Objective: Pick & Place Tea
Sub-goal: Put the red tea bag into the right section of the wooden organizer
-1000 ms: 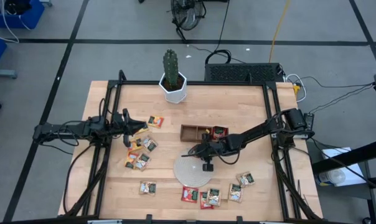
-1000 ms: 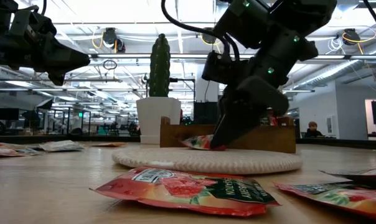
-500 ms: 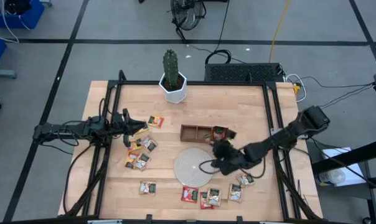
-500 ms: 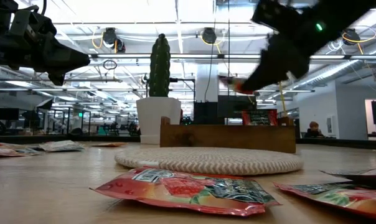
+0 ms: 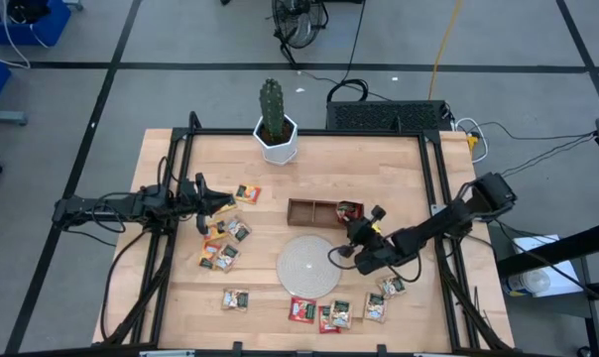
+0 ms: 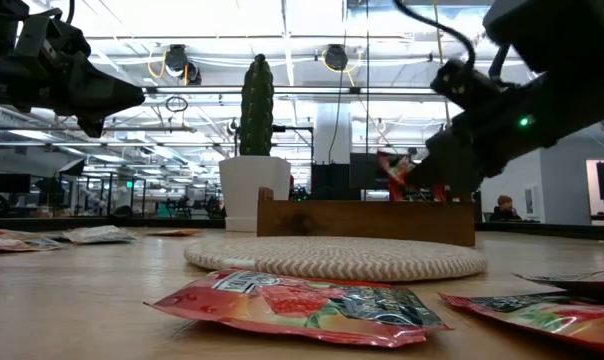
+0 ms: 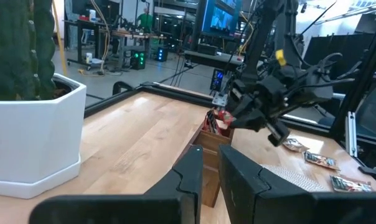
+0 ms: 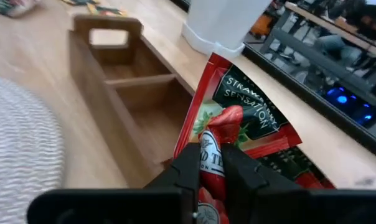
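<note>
My right gripper [image 5: 358,233] is shut on a red tea sachet [image 8: 221,132] just above the right end of the brown wooden tray [image 5: 309,210]. Another red sachet [image 8: 253,102] stands in the tray's right compartment. The pale woven disc [image 5: 307,266] lies in front of the tray with nothing on it. Loose tea sachets lie flat at the left [image 5: 225,243] and along the near edge [image 5: 334,313]. At the table's left, my left gripper [image 5: 225,204] hangs level, slightly open, holding nothing. My right gripper pinches the red sachet's crumpled middle [image 8: 214,149] between its two fingers. The fingers come slanting from the table's near right, a little below level. The sachet sticks out past the fingertips, clear of the table and above the tray's rim [image 6: 390,168].
A cactus in a white pot [image 5: 276,134] stands at the far edge, behind the tray. More sachets [image 5: 389,288] lie near the right arm. A black frame [image 5: 433,198] runs along the table's sides.
My right gripper has lifted the red sachet off the woven disc and carried it right and toward the far edge, to the tray's right end. It has tipped from pointing steeply down to nearly level and has rolled. The sachet hangs clear of the disc.
</note>
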Controlling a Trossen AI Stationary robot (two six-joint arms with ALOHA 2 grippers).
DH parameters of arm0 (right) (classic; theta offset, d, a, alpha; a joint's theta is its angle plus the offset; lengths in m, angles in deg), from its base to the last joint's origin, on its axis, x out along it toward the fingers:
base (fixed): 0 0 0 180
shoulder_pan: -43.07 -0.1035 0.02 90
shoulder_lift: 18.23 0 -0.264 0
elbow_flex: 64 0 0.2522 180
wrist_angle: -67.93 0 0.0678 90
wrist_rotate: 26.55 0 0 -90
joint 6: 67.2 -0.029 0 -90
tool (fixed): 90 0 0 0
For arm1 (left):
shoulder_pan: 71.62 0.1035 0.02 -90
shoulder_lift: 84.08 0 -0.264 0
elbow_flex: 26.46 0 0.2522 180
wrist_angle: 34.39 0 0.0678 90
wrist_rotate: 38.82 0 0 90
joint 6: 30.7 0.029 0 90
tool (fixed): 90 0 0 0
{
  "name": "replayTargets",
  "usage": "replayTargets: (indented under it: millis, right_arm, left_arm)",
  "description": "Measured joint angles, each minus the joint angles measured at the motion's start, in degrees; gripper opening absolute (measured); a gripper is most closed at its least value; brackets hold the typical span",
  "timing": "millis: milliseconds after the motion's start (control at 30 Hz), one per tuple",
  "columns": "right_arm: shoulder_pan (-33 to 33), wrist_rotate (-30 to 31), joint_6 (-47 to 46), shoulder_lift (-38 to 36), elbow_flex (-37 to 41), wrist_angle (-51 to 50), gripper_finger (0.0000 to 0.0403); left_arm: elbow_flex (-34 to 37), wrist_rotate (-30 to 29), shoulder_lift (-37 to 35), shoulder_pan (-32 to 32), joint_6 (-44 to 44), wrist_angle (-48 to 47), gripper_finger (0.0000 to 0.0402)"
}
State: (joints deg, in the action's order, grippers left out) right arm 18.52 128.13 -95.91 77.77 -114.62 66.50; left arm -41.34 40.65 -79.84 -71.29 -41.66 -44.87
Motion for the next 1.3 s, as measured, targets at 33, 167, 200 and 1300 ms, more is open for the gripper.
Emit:
replayTargets:
  millis: [33,167,200,1300]
  right_arm:
    - [0.39,0.02,0.52,0.27,0.00,-0.01,0.0035]
    - [1.29,-0.29,1.95,0.81,0.00,-0.55,0.0034]
    - [1.30,-0.31,2.66,0.80,0.00,-0.47,0.0034]
    - [3.12,-6.04,4.43,0.69,-0.13,-3.48,0.0103]
  left_arm:
    - [0.00,0.00,0.01,-0.01,0.00,-0.10,0.0051]
    - [0.00,0.00,-0.01,0.01,0.00,-0.12,0.0051]
    - [0.00,0.00,-0.01,0.01,0.02,-0.10,0.0051]
    - [0.00,0.00,0.00,-0.01,0.00,-0.08,0.0051]
